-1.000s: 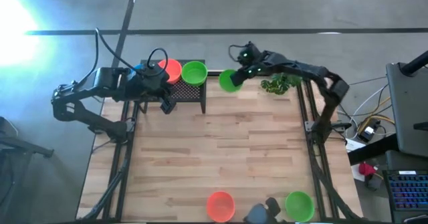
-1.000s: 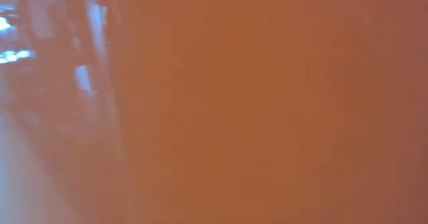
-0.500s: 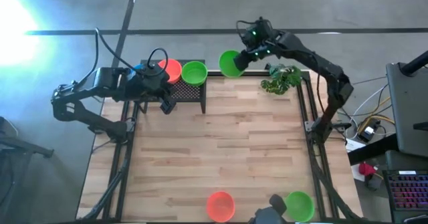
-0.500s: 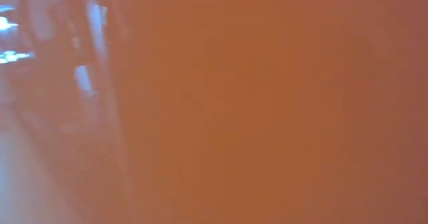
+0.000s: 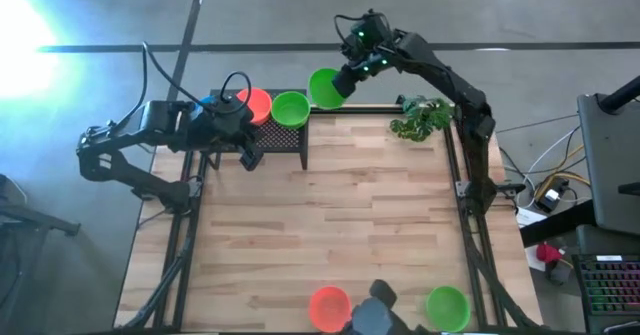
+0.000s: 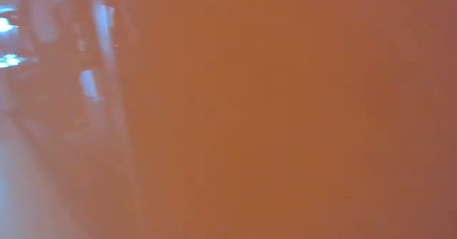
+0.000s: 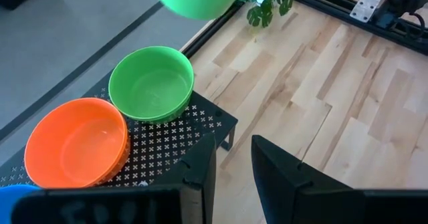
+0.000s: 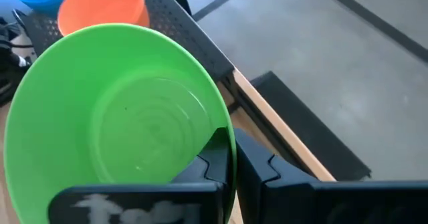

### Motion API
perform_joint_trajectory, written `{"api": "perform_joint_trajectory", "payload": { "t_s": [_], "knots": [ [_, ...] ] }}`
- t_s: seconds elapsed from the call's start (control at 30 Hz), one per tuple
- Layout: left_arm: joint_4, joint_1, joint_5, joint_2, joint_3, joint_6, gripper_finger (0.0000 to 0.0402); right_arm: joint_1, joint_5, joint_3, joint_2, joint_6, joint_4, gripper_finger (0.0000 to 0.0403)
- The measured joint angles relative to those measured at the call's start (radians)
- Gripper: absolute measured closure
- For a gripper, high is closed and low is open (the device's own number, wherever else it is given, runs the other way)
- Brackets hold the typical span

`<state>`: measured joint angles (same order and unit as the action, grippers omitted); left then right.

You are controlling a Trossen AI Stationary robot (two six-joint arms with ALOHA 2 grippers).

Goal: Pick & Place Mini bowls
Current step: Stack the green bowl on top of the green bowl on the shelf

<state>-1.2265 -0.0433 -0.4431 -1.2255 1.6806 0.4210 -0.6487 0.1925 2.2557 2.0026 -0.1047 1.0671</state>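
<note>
Right hand, reaching past the table's far edge, clamps a green bowl's rim aloft.

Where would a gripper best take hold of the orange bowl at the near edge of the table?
By the rim, coming from straight above. The orange bowl sits upright with its mouth open upward and apart from the green bowl beside it, so one finger can go inside the wall and one outside. The right gripper holds its green bowl that way.
</note>
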Motion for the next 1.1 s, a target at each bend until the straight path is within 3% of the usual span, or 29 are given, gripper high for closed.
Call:
{"api": "perform_joint_trajectory", "payload": {
  "t_s": [0.17,0.47,0.77,1.1],
  "knots": [
    [0.001,0.000,0.000,0.000,0.000,0.001,0.0312,0.023,0.026,0.101,0.080,0.001,-0.007,0.0395],
    [0.001,0.000,0.000,0.000,0.000,0.019,0.0312,0.050,0.071,0.077,0.116,-0.016,-0.177,0.0395],
    [0.001,0.000,-0.003,0.000,0.000,0.022,0.0312,0.068,0.070,0.072,0.127,-0.023,-0.226,0.0394],
    [0.005,0.000,-0.004,0.000,0.000,0.027,0.0312,0.092,0.058,-0.034,0.128,-0.042,-0.363,0.0394]
  ]
}}
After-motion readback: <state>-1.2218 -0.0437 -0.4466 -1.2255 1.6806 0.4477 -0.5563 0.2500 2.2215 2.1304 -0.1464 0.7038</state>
